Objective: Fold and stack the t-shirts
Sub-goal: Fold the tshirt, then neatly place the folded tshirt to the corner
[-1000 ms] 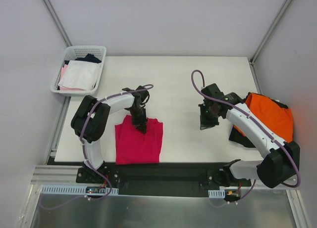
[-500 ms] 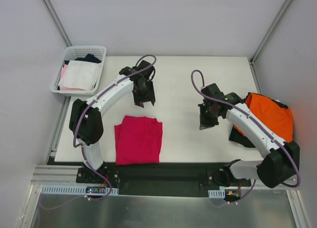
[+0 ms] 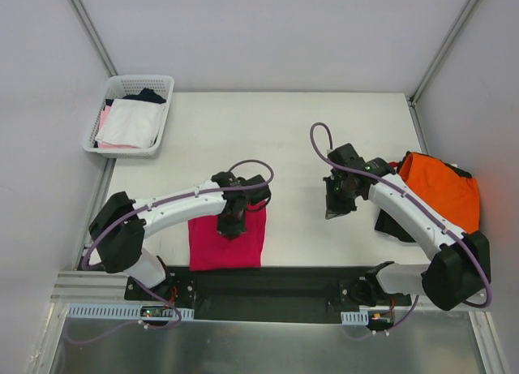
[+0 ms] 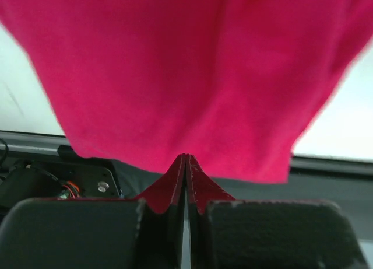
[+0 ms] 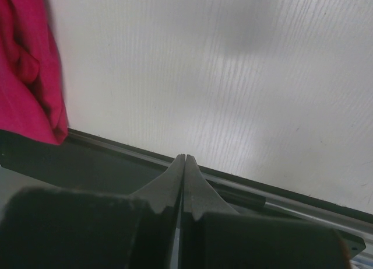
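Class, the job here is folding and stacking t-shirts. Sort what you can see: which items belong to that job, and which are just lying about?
Belongs to the job:
crimson t-shirt
orange t-shirt
black t-shirt

white mesh basket
white garment
pink garment

Just lying about:
nothing

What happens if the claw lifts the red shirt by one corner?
The crimson shirt would probably droop and unfold, since it is soft cloth lying folded flat. Being thin, it is likely light, and a push might bunch it.
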`<act>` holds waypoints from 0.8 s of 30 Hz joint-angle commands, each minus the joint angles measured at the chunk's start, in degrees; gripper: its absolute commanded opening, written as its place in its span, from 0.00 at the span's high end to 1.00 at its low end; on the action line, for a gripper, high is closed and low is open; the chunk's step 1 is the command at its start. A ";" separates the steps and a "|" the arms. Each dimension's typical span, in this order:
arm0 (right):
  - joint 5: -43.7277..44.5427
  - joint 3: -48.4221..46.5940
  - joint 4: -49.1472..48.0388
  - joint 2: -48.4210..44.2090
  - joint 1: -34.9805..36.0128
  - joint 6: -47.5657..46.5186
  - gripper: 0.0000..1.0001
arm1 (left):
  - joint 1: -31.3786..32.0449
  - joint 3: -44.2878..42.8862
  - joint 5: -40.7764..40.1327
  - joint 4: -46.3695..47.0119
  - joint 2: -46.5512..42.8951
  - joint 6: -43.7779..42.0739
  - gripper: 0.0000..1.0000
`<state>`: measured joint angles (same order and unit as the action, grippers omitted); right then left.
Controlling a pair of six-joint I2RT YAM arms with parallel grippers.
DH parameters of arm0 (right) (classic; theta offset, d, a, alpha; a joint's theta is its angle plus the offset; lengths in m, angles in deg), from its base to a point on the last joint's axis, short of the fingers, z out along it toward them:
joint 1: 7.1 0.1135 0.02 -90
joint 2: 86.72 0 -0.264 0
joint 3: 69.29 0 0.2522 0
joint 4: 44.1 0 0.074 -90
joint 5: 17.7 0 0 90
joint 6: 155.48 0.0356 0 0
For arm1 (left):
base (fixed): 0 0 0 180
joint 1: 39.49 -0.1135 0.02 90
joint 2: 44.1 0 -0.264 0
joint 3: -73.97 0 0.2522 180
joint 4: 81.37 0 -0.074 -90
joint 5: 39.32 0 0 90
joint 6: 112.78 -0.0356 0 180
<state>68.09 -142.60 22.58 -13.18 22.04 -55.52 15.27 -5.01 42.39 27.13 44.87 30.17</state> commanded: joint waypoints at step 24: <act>3.59 -0.22 4.03 -3.58 2.14 -1.52 0.99 | 0.96 9.29 -6.12 15.63 8.69 9.10 1.00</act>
<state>70.62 -142.17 25.49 -16.07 23.97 -56.33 17.37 -0.96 32.51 38.87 55.03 37.73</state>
